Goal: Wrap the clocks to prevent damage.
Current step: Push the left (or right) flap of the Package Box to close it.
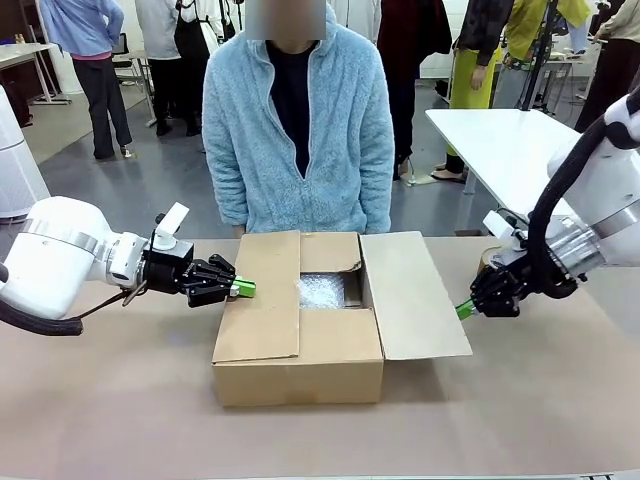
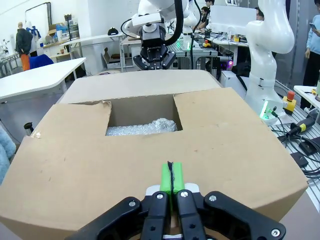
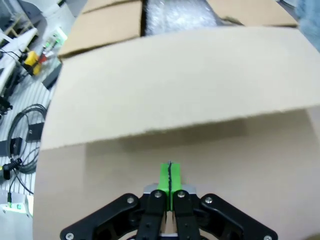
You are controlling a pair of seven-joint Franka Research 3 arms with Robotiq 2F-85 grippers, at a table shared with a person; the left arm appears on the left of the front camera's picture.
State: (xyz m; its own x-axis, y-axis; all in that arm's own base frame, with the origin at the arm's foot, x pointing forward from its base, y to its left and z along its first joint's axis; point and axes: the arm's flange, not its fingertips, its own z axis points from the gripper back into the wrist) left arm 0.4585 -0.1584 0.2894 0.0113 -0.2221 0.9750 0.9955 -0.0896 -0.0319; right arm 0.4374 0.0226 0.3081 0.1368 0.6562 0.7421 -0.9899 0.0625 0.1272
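Observation:
The clocks show as a bubble-wrap bundle (image 1: 322, 290) lying inside a brown cardboard box (image 1: 300, 350) at the table's middle; the bundle (image 2: 142, 127) sits deep in the opening, and its top (image 3: 175, 15) shows past the flap in the right wrist view. My left gripper (image 1: 245, 288) is shut with nothing in it, its green pads resting on the box's left flap (image 2: 90, 160). My right gripper (image 1: 464, 309) is also shut and empty, just off the outer edge of the right flap (image 3: 180, 85), which stands spread out to the side.
A person in a light blue fleece (image 1: 298, 130) stands at the far side of the table behind the box. A brown tape roll (image 1: 490, 256) lies behind my right gripper. Another white table (image 1: 500, 140) stands at the back right.

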